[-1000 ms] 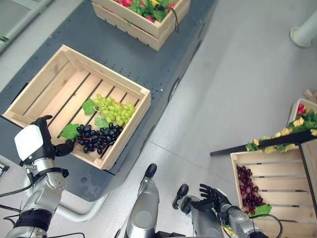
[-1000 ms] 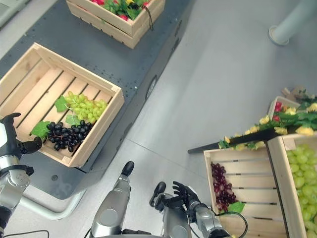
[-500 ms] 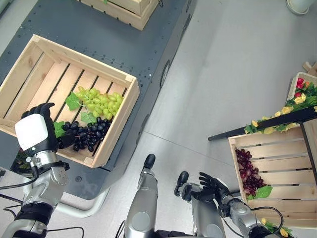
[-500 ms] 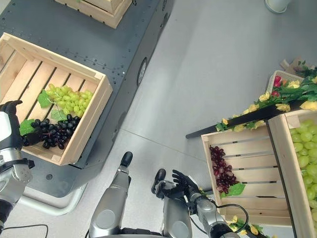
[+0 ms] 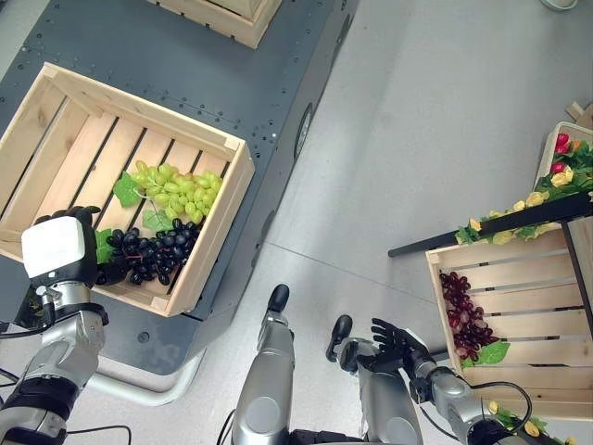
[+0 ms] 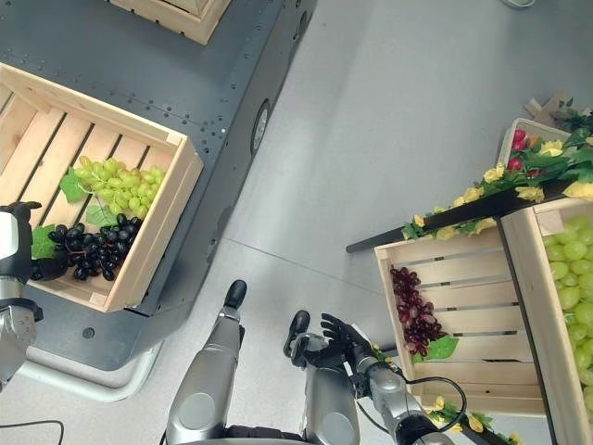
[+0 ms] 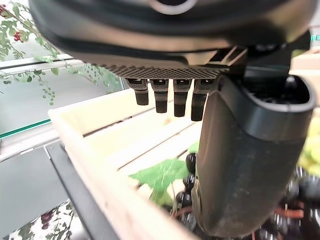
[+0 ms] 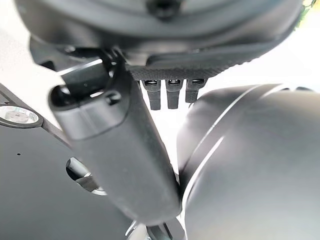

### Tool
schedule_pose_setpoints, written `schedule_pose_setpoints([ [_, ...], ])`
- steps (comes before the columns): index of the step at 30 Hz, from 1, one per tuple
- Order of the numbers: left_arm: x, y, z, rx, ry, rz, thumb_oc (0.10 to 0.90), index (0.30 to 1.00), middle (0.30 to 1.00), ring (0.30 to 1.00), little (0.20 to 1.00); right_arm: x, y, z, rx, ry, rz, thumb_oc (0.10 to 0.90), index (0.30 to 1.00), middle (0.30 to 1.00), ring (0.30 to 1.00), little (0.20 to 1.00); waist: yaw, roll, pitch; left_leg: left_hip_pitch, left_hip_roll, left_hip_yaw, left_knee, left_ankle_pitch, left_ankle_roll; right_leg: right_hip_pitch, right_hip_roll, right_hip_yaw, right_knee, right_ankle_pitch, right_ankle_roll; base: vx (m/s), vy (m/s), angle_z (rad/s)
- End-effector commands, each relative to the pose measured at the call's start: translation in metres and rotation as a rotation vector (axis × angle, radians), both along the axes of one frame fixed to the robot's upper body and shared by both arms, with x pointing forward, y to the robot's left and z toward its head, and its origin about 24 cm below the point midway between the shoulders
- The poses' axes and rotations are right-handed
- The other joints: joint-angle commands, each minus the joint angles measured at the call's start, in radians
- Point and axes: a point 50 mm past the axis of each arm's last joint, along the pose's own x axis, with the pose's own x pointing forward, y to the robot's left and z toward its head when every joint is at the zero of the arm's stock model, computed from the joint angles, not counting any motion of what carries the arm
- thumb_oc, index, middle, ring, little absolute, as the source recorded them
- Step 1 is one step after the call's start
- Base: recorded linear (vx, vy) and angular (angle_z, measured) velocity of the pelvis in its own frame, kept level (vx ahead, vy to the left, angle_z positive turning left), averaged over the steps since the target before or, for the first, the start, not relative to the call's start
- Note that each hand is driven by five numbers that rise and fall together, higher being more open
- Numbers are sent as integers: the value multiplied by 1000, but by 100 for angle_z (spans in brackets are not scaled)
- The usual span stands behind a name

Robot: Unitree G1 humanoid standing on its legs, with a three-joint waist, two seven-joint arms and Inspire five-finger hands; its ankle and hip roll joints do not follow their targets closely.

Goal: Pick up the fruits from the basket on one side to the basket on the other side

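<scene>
A wooden crate on the dark platform at my left holds a green grape bunch and a black grape bunch with leaves. My left hand, with a white cover on its back, hovers over the crate's near edge. It is open, its thumb reaching down beside the black grapes. At my right a second wooden crate holds a red grape bunch. My right hand hangs low near that crate, open with spread fingers and holding nothing.
Another crate stands at the platform's far end. A black bar with yellow flowers and leaves runs above the right crate. Further right, a crate of green grapes stands. Grey floor lies between the two sides.
The camera view has shifted. My left hand has closed in on the black grapes at the crate's near edge. The right hand has stayed put.
</scene>
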Motion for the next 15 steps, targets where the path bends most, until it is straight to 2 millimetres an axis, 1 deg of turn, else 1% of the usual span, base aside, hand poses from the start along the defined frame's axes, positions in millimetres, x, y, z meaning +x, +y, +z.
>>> schedule_pose_setpoints([
  [1, -2, 27, 52, 170, -58, 64, 800, 900, 900, 900, 900, -26, -8, -11, -10, 82, 63, 800, 900, 900, 900, 900, -27, 15, 8, -69, -82, 110, 55, -19, 100, 83, 93, -22, -84, 54, -64, -2, -31, 1],
  [2, 0, 28, 55, 181, -32, 52, 800, 900, 900, 900, 900, -26, -6, -11, -1, 81, 67, 800, 900, 900, 900, 900, -27, 8, 8, -72, -79, 110, 51, -16, 98, 85, 95, -23, -94, 58, -61, 0, 0, 0],
  [7, 4, 29, 65, 201, 19, 33, 800, 900, 900, 900, 900, -27, -4, -11, 12, 81, 57, 800, 900, 900, 900, 900, -26, 3, 8, -72, -76, 107, 39, -12, 95, 96, 99, -26, -116, 63, -60, -2, -11, 2],
  [8, 6, 28, 70, 225, 39, 14, 800, 900, 900, 900, 900, -26, -5, -11, 11, 79, 62, 800, 900, 900, 900, 900, -28, 2, 8, -73, -76, 105, 36, -11, 94, 99, 102, -25, -123, 64, -60, 0, 0, 0],
  [11, 9, 26, 76, 275, 47, 2, 800, 900, 900, 900, 900, -25, -5, -10, 15, 74, 65, 800, 900, 900, 900, 900, -28, 2, 8, -76, -74, 107, 35, -9, 93, 100, 105, -26, -127, 65, -61, 0, 0, 0],
  [15, 14, 24, 83, 342, 32, -1, 800, 900, 900, 900, 900, -25, -5, -10, 21, 73, 61, 800, 900, 900, 900, 900, -30, -5, 8, -80, -70, 108, 46, -15, 95, 102, 109, -27, -122, 65, -61, -10, -9, 7],
])
